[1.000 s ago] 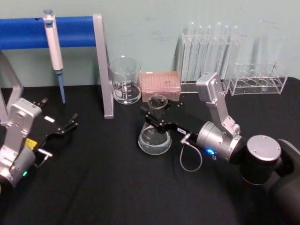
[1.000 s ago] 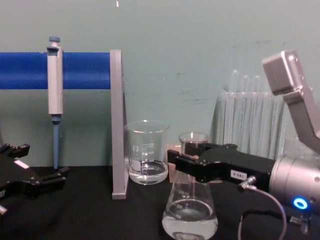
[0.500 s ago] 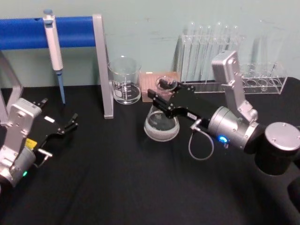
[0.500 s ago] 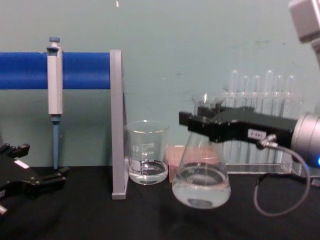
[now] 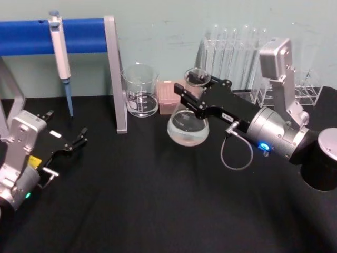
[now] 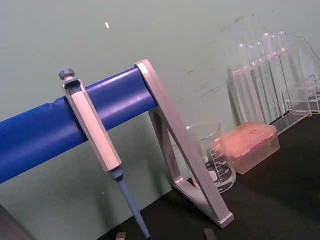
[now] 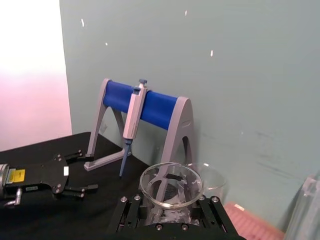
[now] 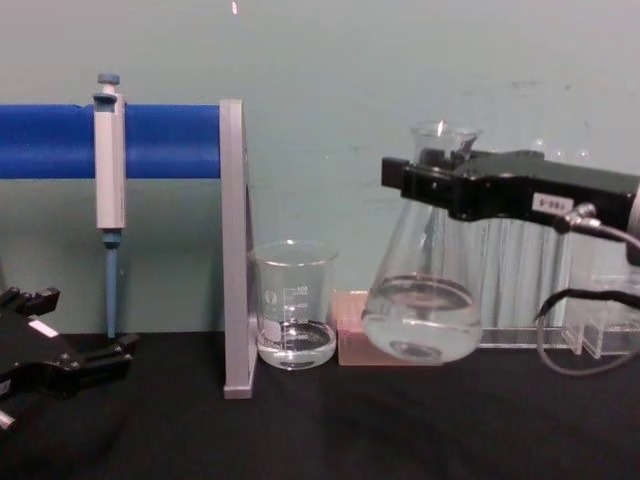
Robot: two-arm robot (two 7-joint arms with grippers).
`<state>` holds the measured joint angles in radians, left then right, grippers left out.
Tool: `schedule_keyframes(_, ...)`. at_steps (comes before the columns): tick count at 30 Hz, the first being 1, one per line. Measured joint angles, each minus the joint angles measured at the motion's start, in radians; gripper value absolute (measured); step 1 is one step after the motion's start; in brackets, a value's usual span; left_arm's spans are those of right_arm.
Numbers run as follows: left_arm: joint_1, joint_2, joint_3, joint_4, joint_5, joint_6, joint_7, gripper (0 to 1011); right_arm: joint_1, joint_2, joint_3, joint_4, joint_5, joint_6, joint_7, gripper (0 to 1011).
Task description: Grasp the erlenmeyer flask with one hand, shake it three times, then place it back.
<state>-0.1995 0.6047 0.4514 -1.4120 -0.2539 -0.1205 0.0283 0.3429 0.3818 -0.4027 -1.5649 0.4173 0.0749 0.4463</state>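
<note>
The erlenmeyer flask [image 5: 187, 128] hangs in the air above the black table, upright and about a quarter full of clear liquid. My right gripper [image 5: 194, 94] is shut on its neck just under the flared rim. From the chest view the flask [image 8: 422, 318] has its base clear of the tabletop, with the right gripper [image 8: 432, 182] clamping the neck from the right. In the right wrist view the flask's rim [image 7: 170, 186] sits between the jaws of the right gripper [image 7: 172, 207]. My left gripper [image 5: 78, 139] rests open low at the left, well away from the flask.
A glass beaker [image 5: 140, 92] and a pink tip box [image 5: 167, 98] stand behind the flask. A test tube rack [image 5: 237, 52] lines the back right. A blue-barred stand [image 5: 79, 34] holds a pipette [image 5: 60, 52] at the back left. The table's front is open black cloth.
The right gripper has lifted the flask off the table and carried it up and back to the right. The left arm has not moved.
</note>
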Motion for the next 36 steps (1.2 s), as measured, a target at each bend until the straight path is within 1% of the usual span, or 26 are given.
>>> schedule_keyframes(12,0.000,0.000,0.000,0.000,0.000,0.000,0.000,1001,-0.006,0.017,0.006,-0.019,0.022,-0.003,-0.005,447)
schedule_keyframes(22,0.000,0.000,0.000,0.000,0.000,0.000,0.000,1001,-0.005,0.023,-0.004,-0.014,0.031,-0.009,0.001,447)
schedule_keyframes(29,0.000,0.000,0.000,0.000,0.000,0.000,0.000,1001,0.003,0.032,-0.023,-0.010,0.044,-0.025,0.040,447)
schedule_keyframes(36,0.000,0.000,0.000,0.000,0.000,0.000,0.000,1001,0.009,0.047,-0.061,-0.011,0.064,-0.042,0.102,447)
